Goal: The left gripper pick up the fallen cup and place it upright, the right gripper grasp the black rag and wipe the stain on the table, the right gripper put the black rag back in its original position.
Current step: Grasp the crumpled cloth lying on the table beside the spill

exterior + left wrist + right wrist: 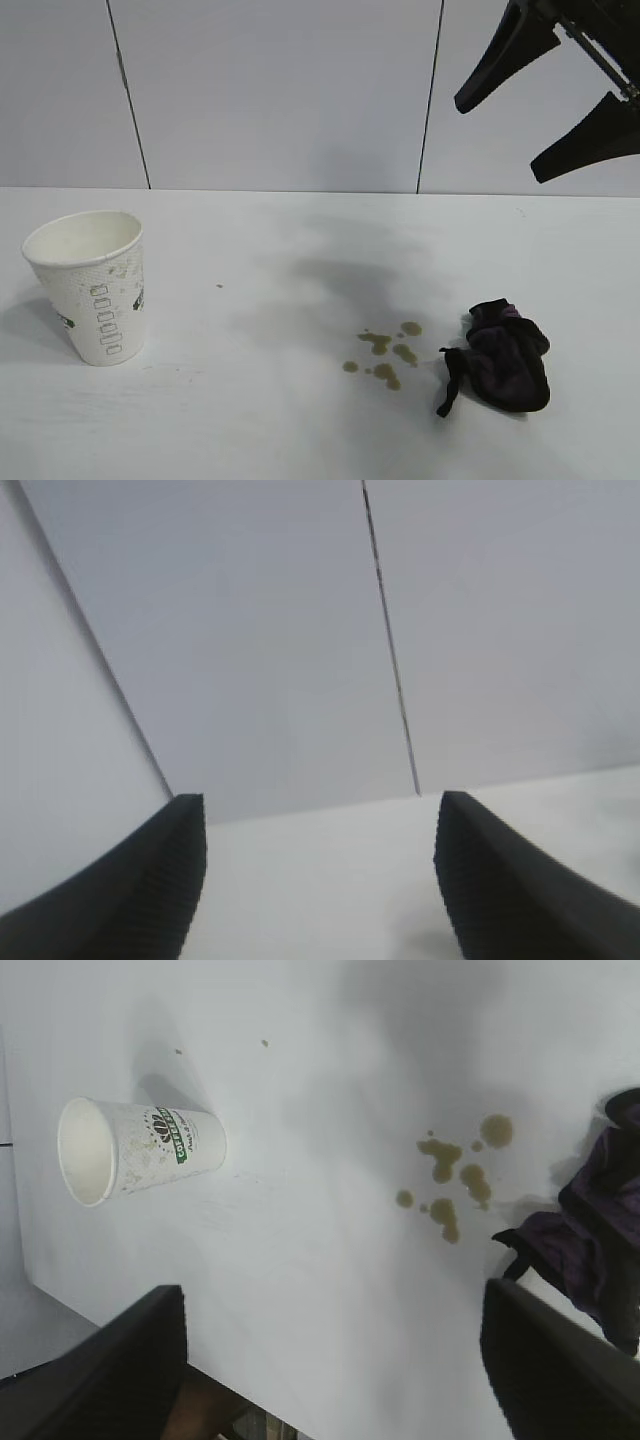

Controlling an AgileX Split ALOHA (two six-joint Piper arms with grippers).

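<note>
The white paper cup stands upright at the left of the white table; it also shows in the right wrist view. The olive-brown stain lies right of centre, just left of the crumpled black rag. My right gripper hangs open and empty high above the table, up and behind the rag. Its wrist view shows the stain and the rag beyond the open gripper. My left gripper is open and empty, out of the exterior view, facing the wall.
Grey wall panels with dark seams stand behind the table. A small dark speck lies on the table right of the cup. The table's edge shows in the right wrist view.
</note>
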